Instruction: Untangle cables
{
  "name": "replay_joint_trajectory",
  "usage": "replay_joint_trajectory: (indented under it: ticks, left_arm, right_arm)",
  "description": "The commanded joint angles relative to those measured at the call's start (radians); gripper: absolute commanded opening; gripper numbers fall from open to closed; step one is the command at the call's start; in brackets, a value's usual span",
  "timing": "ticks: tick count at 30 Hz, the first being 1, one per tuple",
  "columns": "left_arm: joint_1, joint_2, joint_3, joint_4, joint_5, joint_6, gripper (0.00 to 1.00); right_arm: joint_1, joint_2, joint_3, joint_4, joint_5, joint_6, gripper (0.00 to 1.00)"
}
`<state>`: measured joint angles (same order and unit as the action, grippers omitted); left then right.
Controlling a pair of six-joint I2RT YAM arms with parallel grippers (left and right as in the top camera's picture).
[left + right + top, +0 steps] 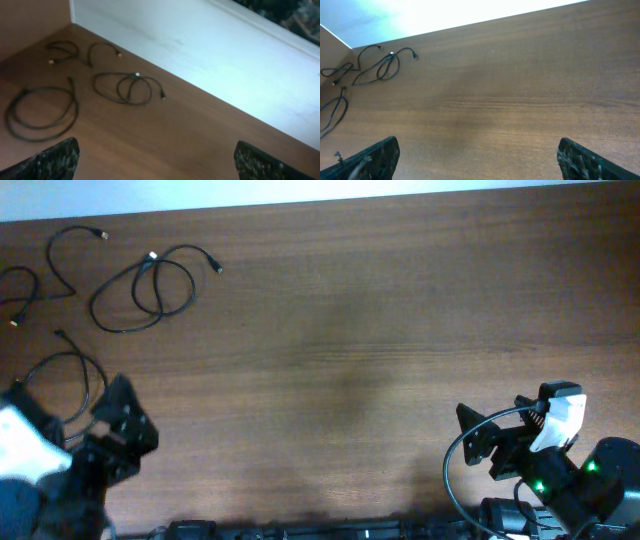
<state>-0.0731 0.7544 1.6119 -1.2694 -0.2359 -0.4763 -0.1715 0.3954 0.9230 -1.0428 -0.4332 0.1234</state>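
You're only getting the tips of the left gripper (157, 162) in the left wrist view. The bottom edge is chopping off the rest of its dark speckled fingers (52, 159), and that whole picture is looking pretty soft.

Same deal on the right wrist: the right gripper (480, 160) is showing just its dark fingers (592, 159), cropped at the bottom.

Overhead, the thin black cable at the far left (36, 288) is running off the left edge. The thin black looped cable (70, 355) is disappearing behind the black left arm (110, 435). The small plug ends (152, 256) are coming through too tiny to tell their type.
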Motion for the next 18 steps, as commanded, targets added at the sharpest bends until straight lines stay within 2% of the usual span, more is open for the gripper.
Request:
replay_joint_trajectory:
  ticks: [1, 6, 12, 15, 18]
  left_arm:
    - [-0.005, -0.072, -0.011, -0.044, -0.061, -0.009, 0.99]
    - [-0.005, -0.253, -0.122, -0.084, -0.074, -0.009, 0.99]
    - [-0.006, -0.256, -0.123, -0.211, -0.082, -0.008, 0.99]
    - [-0.005, -0.257, -0.123, -0.384, -0.082, -0.008, 0.99]
    - [0.007, -0.296, -0.123, -0.391, -0.074, -0.021, 0.99]
  right_arm:
    - [-0.006, -0.004, 0.005, -0.026, -0.009, -0.012, 0.99]
    - [-0.006, -0.004, 0.005, -0.016, -0.109, -0.060, 0.99]
    - [-0.006, -0.004, 0.005, 0.037, -0.109, -0.060, 0.99]
    - [0.035, -0.004, 0.005, 0.037, -0.105, -0.060, 0.99]
    - [0.047, -0.004, 0.005, 0.036, -0.105, -0.060, 0.99]
